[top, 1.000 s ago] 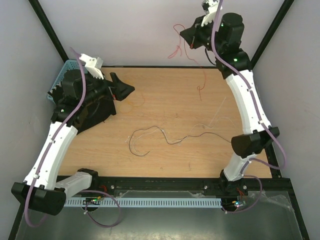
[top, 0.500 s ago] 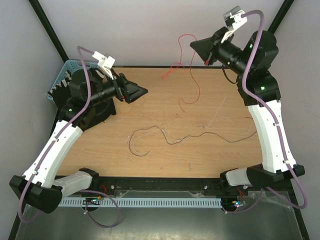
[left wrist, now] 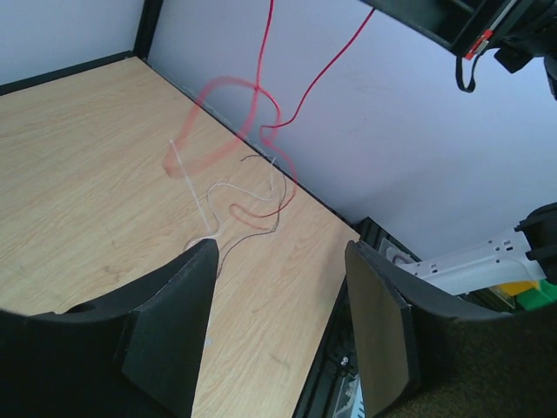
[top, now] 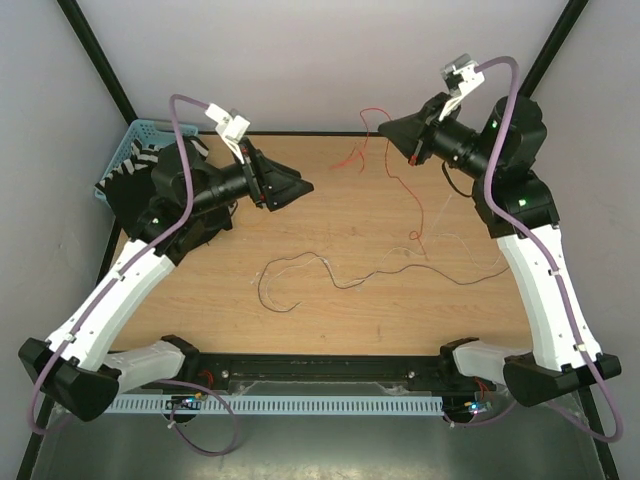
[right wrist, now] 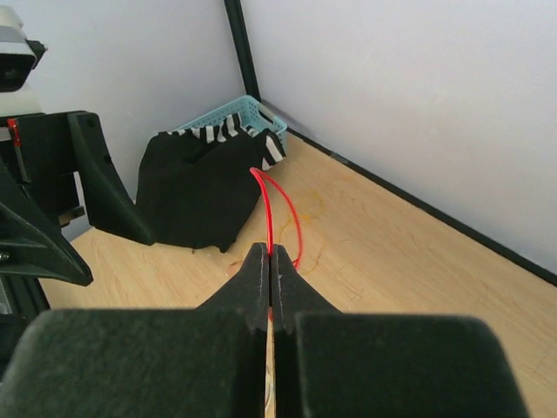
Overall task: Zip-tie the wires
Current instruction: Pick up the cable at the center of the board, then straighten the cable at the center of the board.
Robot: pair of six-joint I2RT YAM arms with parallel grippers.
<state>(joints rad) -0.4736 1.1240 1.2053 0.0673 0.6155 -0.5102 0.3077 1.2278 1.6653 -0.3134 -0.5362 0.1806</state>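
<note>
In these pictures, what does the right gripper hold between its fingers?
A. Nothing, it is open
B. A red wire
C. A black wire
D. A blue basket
B: in the right wrist view, the right gripper is shut on the red wire, which comes out from between its closed fingertips.

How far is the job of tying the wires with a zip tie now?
Done: nothing is tied yet. In hand: the right claw is shut on the red wire, held above the table; the left claw is open and empty. Left: the dark wire lies loose, so gathering and zip-tying remain.
</note>
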